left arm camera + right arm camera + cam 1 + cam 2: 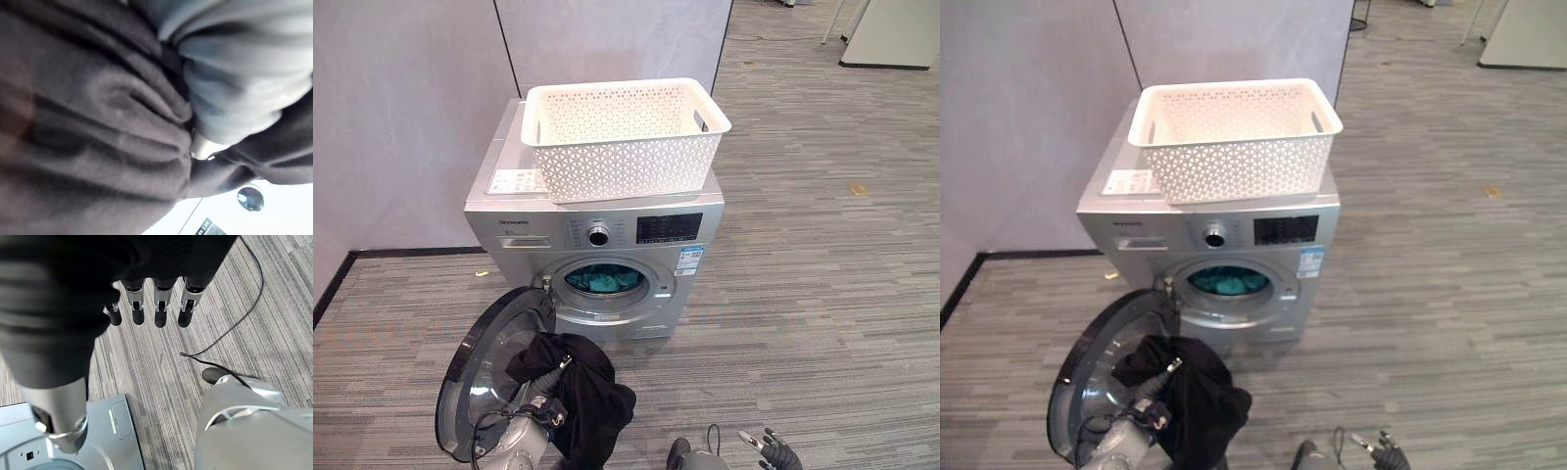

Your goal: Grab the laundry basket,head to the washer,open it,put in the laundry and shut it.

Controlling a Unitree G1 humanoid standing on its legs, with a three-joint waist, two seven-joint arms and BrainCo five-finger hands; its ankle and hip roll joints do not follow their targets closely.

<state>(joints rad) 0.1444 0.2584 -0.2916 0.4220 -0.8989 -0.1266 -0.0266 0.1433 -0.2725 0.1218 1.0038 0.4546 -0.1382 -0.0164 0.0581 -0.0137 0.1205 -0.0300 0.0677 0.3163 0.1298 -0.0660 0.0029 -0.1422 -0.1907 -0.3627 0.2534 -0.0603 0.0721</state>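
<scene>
Basket (625,137): white, on top of the washer (597,250), looks empty | drum (604,279): teal laundry inside | door (489,367) swung open | my left hand (230,98): buried in the black garment (578,387), grip unclear | my right hand (146,308): fingers straight, apart, holding nothing, above floor

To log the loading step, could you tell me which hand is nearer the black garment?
Left. The left hand is wrapped in the black garment; the right hand hangs apart, over bare floor.
</scene>
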